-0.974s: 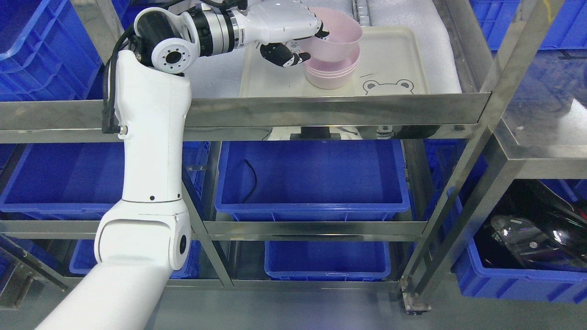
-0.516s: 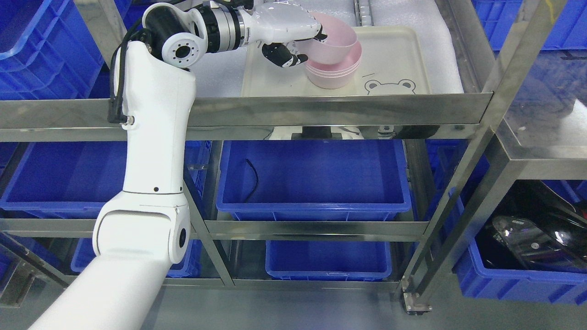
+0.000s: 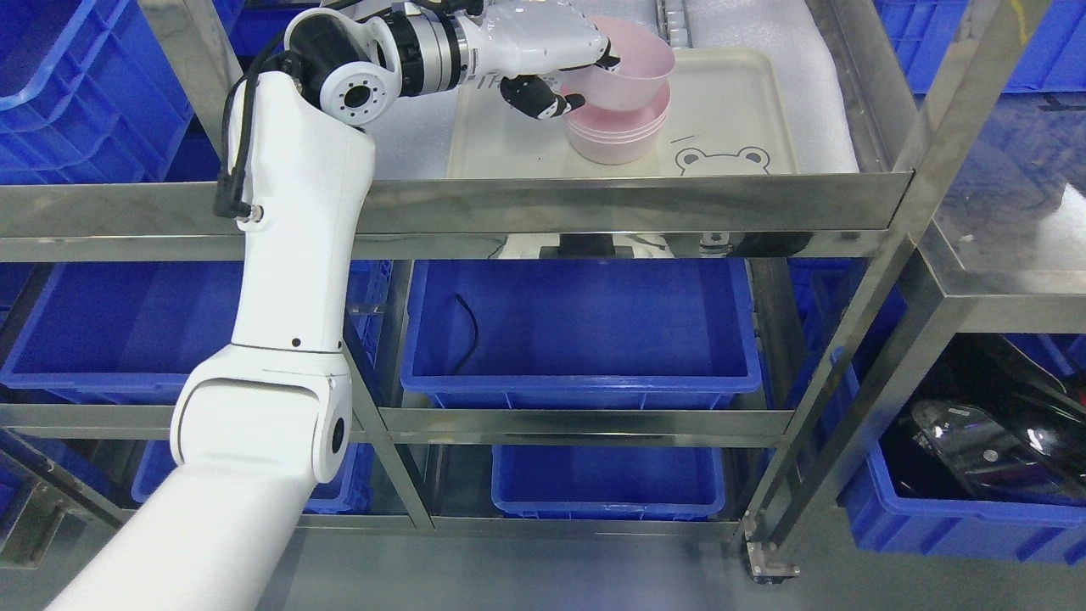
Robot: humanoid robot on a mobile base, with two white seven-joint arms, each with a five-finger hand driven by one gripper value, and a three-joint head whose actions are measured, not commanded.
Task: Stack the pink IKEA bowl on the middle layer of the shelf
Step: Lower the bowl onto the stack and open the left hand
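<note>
- While tilted over the stack of pink bowls (image 3: 613,136), pink bowl (image 3: 626,75) pinched at its rim by left hand (image 3: 567,76).
- Resting on cream tray (image 3: 730,110), on the shelf (image 3: 628,208).
- Risk: uneven seating or toppled stack, if released askew.

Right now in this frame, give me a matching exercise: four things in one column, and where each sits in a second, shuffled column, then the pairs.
Things:
1. top pink bowl
2. stack of pink bowls
3. cream tray
4. black cable

Places:
A. inside the middle blue bin one shelf level down
B. held at its rim by the left robot hand, tilted over the stack
C. flat on the white padding of the shelf
D. standing on the tray, beside the bear drawing

Pairs: 1-B, 2-D, 3-C, 4-A
</note>
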